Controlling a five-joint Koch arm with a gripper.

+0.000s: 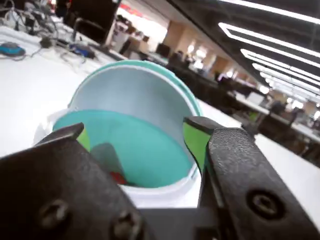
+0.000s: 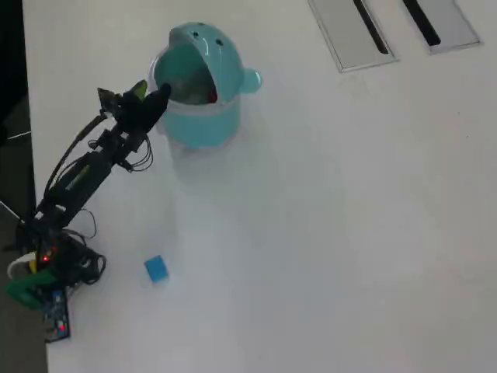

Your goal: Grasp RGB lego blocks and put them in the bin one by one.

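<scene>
The end effector [image 1: 137, 137] is positioned at the mouth of the bin [image 2: 203, 124], on the bin's left side in the overhead view. In the wrist view its jaws stand partly open with nothing between them; the green pads [image 1: 196, 142] frame the teal interior of the bin. A red block [image 1: 118, 177] lies inside, low in the bin, directly below and ahead of the end effector. The swing lid [image 2: 208, 45] is tilted back, leaving the mouth open.

The blue block [image 2: 156, 269] lies on the bench [image 2: 349, 233], well apart from the bin, toward the lower left of the bin in the overhead view and near the arm base [image 2: 46, 264]. Relative to the end effector, it lies back along the arm, on the side away from the bin. The block is roughly cubic, with edges turned slightly off the picture axes, so no long axis governs the grip.

The yellow-green block is not visible in either view.

Judgement: the next move requires withdrawing from the bin and swinging back toward the blue block.
</scene>
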